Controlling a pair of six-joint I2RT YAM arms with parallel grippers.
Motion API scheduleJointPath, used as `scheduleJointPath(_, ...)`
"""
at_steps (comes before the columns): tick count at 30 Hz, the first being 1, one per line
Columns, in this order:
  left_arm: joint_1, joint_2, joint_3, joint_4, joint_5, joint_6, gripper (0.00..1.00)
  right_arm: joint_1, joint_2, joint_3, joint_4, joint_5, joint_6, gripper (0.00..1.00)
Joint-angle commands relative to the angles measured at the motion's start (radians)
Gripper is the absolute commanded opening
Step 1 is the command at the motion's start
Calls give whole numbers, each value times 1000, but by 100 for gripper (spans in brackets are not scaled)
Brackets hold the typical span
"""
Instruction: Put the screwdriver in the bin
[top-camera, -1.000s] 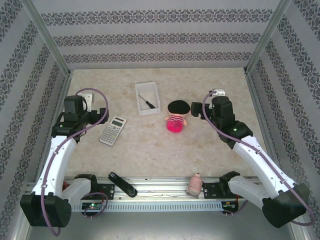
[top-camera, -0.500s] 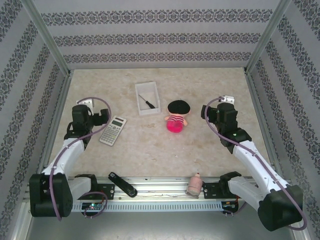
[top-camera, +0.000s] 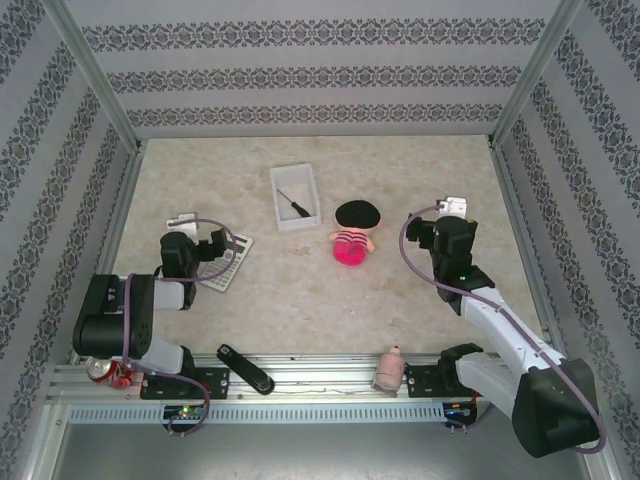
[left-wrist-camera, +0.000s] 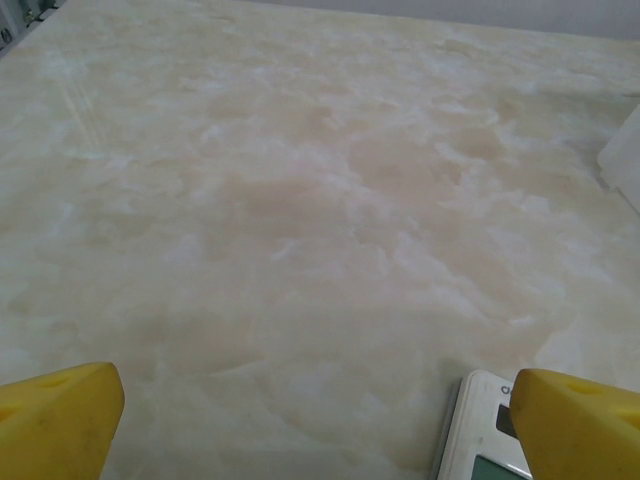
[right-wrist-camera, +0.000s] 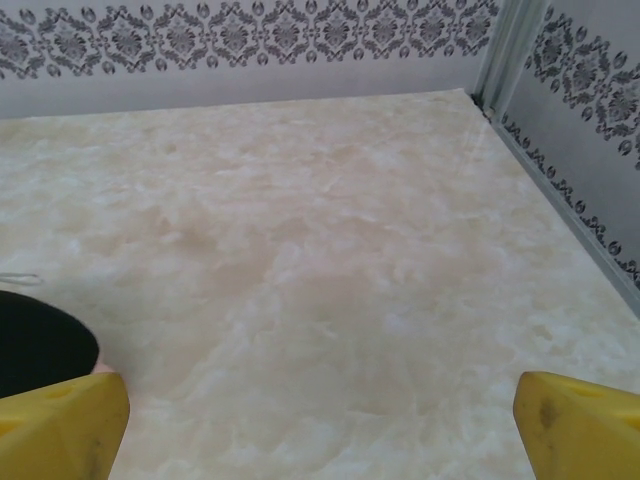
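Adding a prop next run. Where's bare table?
Bare: wide middle patch between calculator, doll and near rail; far-right corner by right wall; far-left corner beside bin. Crowded: bin-doll gap, and near rail with black device and pink bottle.

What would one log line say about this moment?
screwdriver: lying in bin | left tool: open, empty, by calculator | right tool: open, empty | task: looks done
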Motion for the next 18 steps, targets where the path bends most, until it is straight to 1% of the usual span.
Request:
scheduleJointPath(1, 10, 53, -38, 251, 22, 19, 99, -28, 0, -67, 168, 17, -56, 98)
scheduleJointPath(3, 10, 108, -60, 355, 12, 15, 99, -48, 9, -104, 245, 1, -61, 98)
scheduleJointPath(4, 9, 106, -69, 363, 17, 16, 99, -61, 19, -116, 276, -7, -59, 98)
scheduleJointPath(6, 9, 91, -71, 342, 26, 21, 99, -77, 50, -136, 342, -11, -69, 98)
scheduleJointPath(9, 9, 93, -66, 336, 9, 13, 99, -103, 125, -177, 461, -26, -70, 98)
scheduleJointPath(14, 9, 88, -51, 302, 11, 14, 99, -127, 304, -186, 633, -45, -77, 98)
scheduleJointPath(18, 9, 88, -43, 287, 16, 16, 99, -142, 378, -148, 653, -104, -102, 98)
